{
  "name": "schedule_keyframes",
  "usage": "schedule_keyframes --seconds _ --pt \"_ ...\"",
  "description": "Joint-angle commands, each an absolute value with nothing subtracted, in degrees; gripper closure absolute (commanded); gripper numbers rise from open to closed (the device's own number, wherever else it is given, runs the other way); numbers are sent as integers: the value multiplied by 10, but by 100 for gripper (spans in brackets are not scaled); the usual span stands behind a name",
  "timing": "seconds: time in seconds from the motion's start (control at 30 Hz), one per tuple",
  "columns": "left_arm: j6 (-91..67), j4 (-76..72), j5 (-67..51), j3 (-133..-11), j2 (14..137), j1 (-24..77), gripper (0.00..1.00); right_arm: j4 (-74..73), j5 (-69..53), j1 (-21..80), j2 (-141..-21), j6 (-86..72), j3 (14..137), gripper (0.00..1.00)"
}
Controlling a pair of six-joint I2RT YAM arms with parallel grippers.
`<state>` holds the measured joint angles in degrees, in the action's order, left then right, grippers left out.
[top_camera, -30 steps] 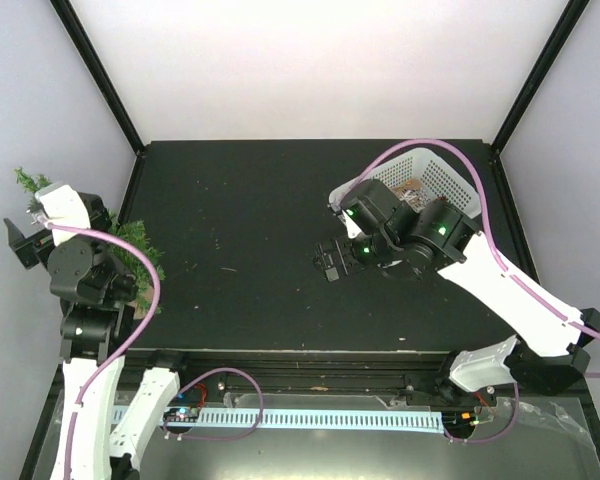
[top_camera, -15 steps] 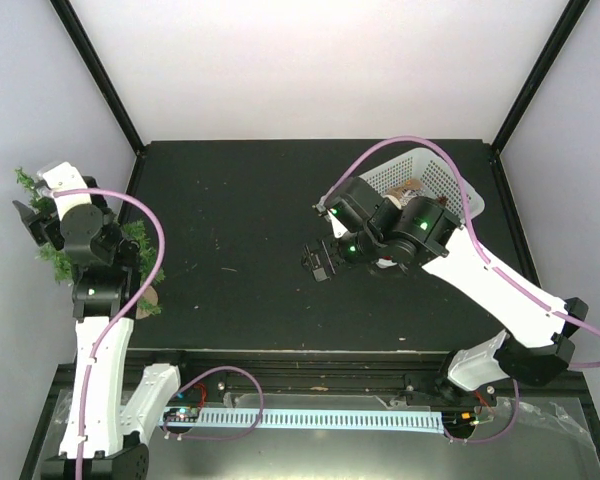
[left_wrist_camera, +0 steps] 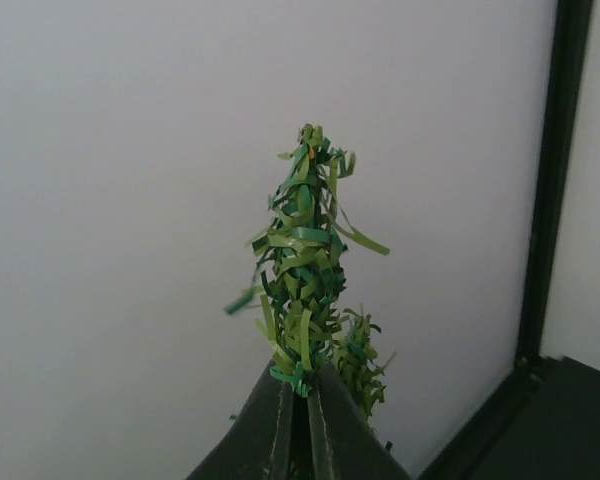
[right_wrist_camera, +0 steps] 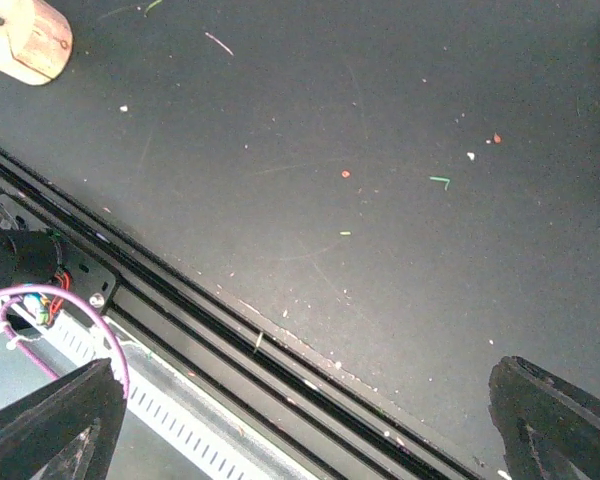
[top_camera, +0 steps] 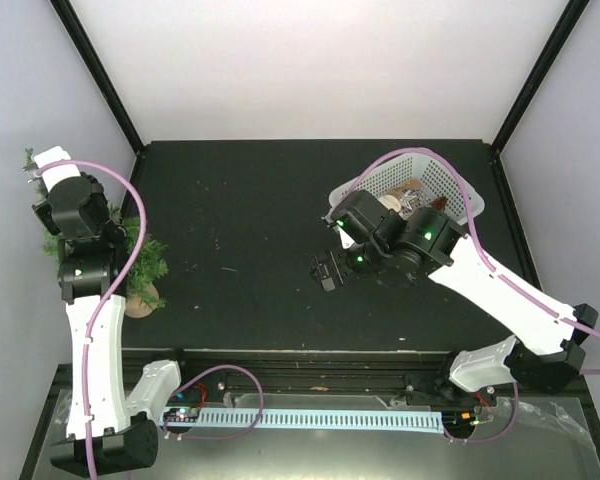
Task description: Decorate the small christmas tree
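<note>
green bristles are poking up from between the fingertips of the left gripper [left_wrist_camera: 298, 392], which is pinching shut on the top sprig of the small christmas tree [left_wrist_camera: 305, 270]; the rest of the tree is leaning away beneath the tool, its wooden base [top_camera: 140, 298] sitting on the black table [top_camera: 240, 200]. the right gripper [top_camera: 326, 270] is hanging over the table with jaws spread wide, holding nothing, a white basket [top_camera: 450, 180] just behind it
</note>
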<state>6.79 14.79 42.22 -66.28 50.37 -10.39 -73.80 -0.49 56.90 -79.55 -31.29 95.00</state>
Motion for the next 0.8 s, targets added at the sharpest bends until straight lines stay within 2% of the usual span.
schedule_keyframes --seconds 0.0,0.13,0.33,0.53,0.77 --pt "38 228 338 -731 499 -104 99 -716 2 572 -768 -330 914 0" --pt "55 289 251 -790 505 -88 98 -699 3 572 -760 -338 890 0" --pt "69 352 43 -866 521 -56 98 -690 17 572 -758 -339 880 0" --pt "98 359 -163 -915 584 -42 99 -690 51 572 -752 -357 877 0" --pt "76 287 -398 -948 685 -42 98 -690 76 572 -724 -407 857 0"
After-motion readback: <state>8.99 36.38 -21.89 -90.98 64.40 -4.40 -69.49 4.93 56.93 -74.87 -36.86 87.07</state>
